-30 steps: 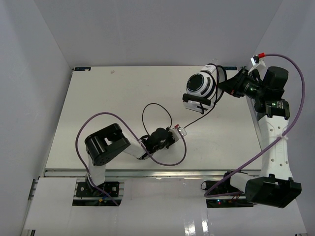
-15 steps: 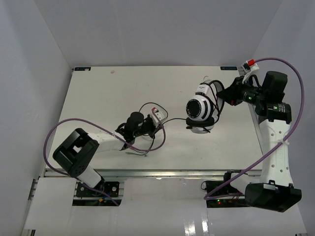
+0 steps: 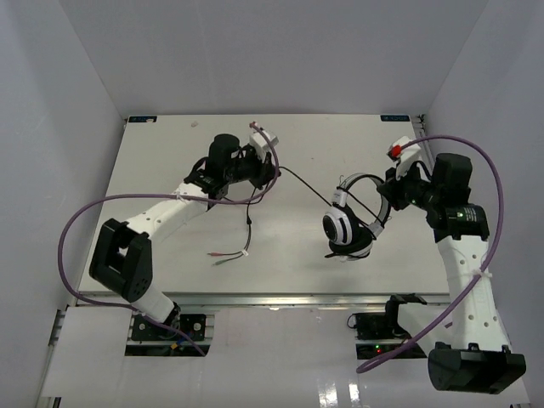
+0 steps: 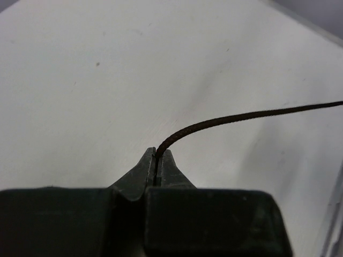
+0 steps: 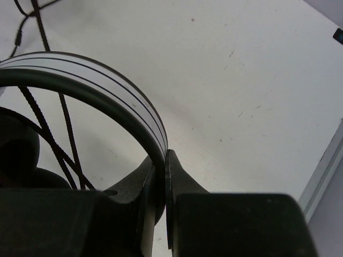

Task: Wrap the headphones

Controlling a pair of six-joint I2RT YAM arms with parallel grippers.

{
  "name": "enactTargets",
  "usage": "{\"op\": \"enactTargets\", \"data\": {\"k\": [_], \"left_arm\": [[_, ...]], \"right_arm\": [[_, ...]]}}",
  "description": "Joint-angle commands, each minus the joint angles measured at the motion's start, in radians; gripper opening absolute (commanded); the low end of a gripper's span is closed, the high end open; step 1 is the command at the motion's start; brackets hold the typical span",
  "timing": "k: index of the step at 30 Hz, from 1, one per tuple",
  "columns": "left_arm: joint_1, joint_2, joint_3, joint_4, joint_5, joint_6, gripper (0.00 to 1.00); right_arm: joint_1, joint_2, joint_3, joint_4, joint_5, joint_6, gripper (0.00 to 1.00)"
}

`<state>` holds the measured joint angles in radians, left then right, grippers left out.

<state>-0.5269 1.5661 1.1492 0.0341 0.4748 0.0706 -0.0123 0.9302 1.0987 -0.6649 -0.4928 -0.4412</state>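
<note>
Our left gripper (image 4: 157,160) is clenched on the thin black cable (image 4: 241,116), which leaves the jaw tips and arcs off to their right. Our right gripper (image 5: 165,166) grasps the headphones (image 3: 342,228) by the headband (image 5: 107,88) — the ear cups sit just left of those jaws.

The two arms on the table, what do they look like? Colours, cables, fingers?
The left arm and right arm are white links with chunky black joints. A thick purple cable loops along each. Each ends in two dark, wedge-shaped fingers; a small red-and-white tag sits near the right wrist.
</note>
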Motion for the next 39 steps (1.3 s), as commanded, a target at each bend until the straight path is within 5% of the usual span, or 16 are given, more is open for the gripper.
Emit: {"op": "enactTargets", "data": {"k": [1,12,24,34,39], "left_arm": [[-0.003,-0.012,0.233,-0.132,0.195,-0.239,0.00],[-0.182,0.014,0.388,-0.132,0.323,-0.621,0.00],[-0.268,0.020,0.232,0.017,0.253,-0.913,0.00],[-0.313,0.093,0.229,0.134,0.067,-1.055,0.16],[-0.427,0.161,0.314,0.073,-0.092,-0.971,0.32]], "right_arm": [[0.126,0.028,-0.049,0.130,0.189,0.060,0.08],[0.199,0.234,-0.008,0.290,0.432,0.463,0.08],[0.199,0.299,0.090,0.385,0.471,0.620,0.08],[0.195,0.320,0.096,0.393,0.404,0.697,0.08],[0.130,0.348,0.104,0.392,0.327,0.740,0.08]]}}
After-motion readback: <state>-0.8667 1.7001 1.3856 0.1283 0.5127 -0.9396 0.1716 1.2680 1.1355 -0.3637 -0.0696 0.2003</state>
